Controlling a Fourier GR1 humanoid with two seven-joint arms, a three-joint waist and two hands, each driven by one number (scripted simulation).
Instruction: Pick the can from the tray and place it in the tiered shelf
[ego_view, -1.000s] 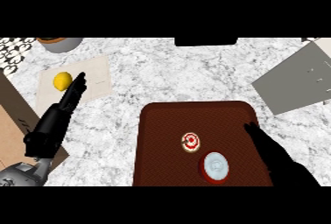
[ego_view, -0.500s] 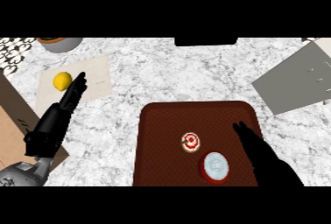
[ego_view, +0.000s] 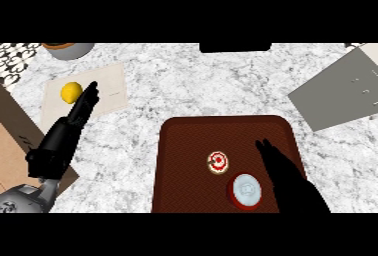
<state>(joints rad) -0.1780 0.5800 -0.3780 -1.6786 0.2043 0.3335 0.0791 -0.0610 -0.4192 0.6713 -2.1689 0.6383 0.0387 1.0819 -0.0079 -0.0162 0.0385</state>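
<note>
None of the job looks done yet: the can (ego_view: 246, 190) sits on the tray (ego_view: 184, 150), right hand (ego_view: 284, 172) just beside it, fingers straight, maybe touching, shelf (ego_view: 339, 90) far off.

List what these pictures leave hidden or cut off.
- Right hand, head view: its wrist runs off the lower edge, and it covers part of the tray.
- Can: only its top and part of its red side show.
- Tiered shelf: cut by the right edge.
- Bowl: cut by the top edge.
</note>
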